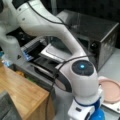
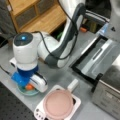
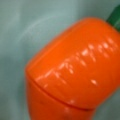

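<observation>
Glossy orange toy carrot (image 3: pixel 72 67), plump, with a seam running across its lower part and a green stub at the wrist view's top right corner; fills about half of the wrist view. Lying in a shallow pale green dish (image 2: pixel 23 91), seen in a front view as a small orange spot (image 2: pixel 29 87) at the bottom left. Tool (image 2: pixel 26 83) low right over the dish, fingers hidden behind the blue wrist; cannot tell whether spread or pinched.

Just to the right of the dish, a pink round plate (image 2: pixel 58 104) on a white scale-like base (image 2: pixel 75 101). Same plate at the right edge of a front view (image 1: pixel 111 90). Farther right, a metal oven (image 2: pixel 110 87) with its door open and lowered onto the grey table (image 2: pixel 62 77). Wooden cabinet (image 2: pixel 32 12) at the top left. Bulky white arm (image 2: pixel 25 51) hanging above the dish, hiding much of it.
</observation>
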Tool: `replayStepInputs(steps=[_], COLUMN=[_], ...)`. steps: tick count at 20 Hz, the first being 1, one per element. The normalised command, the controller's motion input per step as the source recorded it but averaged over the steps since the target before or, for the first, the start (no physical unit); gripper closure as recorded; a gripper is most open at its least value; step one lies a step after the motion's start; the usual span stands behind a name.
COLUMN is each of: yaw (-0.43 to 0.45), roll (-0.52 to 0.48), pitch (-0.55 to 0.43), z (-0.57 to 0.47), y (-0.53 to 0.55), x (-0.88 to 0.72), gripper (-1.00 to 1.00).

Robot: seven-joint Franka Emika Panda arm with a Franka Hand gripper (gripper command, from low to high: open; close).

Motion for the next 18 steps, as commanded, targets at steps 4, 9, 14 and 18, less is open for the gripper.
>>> replayStepInputs(steps=[4,9,14,18], yaw=[0.049,0.034,0.041,0.04], roll=[0.021,0.027,0.053,0.056], pitch=[0.11,0.089,0.052,0.026], z=[-0.05,-0.09,-0.11,0.02], y=[-0.01,0.01,0.01,-0.01], x=[0.13,0.13,0.16,0.18], gripper=[1.0,1.0,1.0,1.0])
